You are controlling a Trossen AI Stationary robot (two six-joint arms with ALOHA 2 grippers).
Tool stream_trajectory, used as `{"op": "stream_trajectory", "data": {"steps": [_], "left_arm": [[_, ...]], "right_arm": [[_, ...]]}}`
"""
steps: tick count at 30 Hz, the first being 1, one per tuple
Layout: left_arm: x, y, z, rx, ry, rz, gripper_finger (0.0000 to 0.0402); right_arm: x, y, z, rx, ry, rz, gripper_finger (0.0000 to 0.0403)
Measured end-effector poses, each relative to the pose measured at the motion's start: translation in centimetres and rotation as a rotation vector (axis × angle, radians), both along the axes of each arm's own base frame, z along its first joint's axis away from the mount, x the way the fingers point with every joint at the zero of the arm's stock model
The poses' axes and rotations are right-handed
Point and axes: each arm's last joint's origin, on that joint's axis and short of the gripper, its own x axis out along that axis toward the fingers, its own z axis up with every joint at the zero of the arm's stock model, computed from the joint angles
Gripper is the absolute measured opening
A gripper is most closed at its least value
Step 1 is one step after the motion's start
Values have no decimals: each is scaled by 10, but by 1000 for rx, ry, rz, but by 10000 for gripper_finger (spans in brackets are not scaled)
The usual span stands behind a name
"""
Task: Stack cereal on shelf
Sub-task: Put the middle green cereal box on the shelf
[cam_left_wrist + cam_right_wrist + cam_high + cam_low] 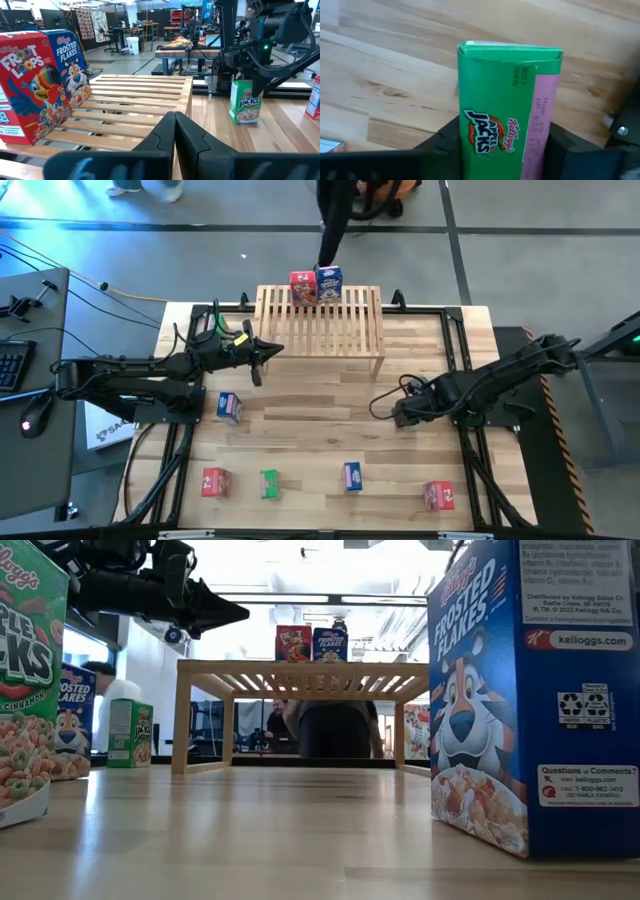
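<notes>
The shelf [320, 320] is a slatted wooden rack at the table's far edge. A red Froot Loops box [303, 287] and a blue Frosted Flakes box [329, 282] stand upright on its far middle part, also seen in the left wrist view as the red box [27, 85] and the blue box [70, 65]. My left gripper [265, 350] hovers shut and empty at the shelf's left end. My right gripper [392, 412] is low over the table's right middle, shut on a green Apple Jacks box [507, 110], which stands upright [245, 102]. My right gripper [505, 150] pinches the green Apple Jacks box between its two fingers, one on each side of the box's upper part. The fingers point almost straight down, on an arm from the table's right. The box is upright, and its base looks to be on the table.
Several more small cereal boxes stand on the table: a blue one [229, 407] at left middle, and a red [216, 481], a green [269, 484], a blue [352, 476] and a red [438, 495] along the near edge. A person stands beyond the shelf [335, 220].
</notes>
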Motion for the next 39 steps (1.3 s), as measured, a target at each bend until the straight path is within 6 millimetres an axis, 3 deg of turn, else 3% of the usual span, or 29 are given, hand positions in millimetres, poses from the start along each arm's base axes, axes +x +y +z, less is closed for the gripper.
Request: {"op": "stream_trajectory", "data": {"steps": [4, 8, 14, 20, 25, 30, 34, 39], "left_arm": [[0, 0, 0, 0, 0, 0, 0], [0, 0, 0, 0, 0, 0, 0], [0, 0, 0, 0, -1, 0, 0], [0, 0, 0, 1, -1, 0, 0], [0, 0, 0, 1, -5, 0, 0], [0, 0, 1, 4, -10, 0, 0], [0, 0, 1, 5, -10, 0, 0], [0, 0, 1, 5, -10, 0, 0]], "right_arm": [[5, -8, 17, -7, -20, 51, 132], [10, -18, 50, -36, -43, 115, 131], [9, -44, 122, -153, -142, 223, 131], [1, -69, 197, -356, -360, 381, 131], [4, -98, 237, -585, -398, 515, 131], [37, -143, 243, -746, -319, 719, 131], [69, -183, 230, -730, -282, 950, 131], [90, -222, 210, -654, -96, 1123, 131]]}}
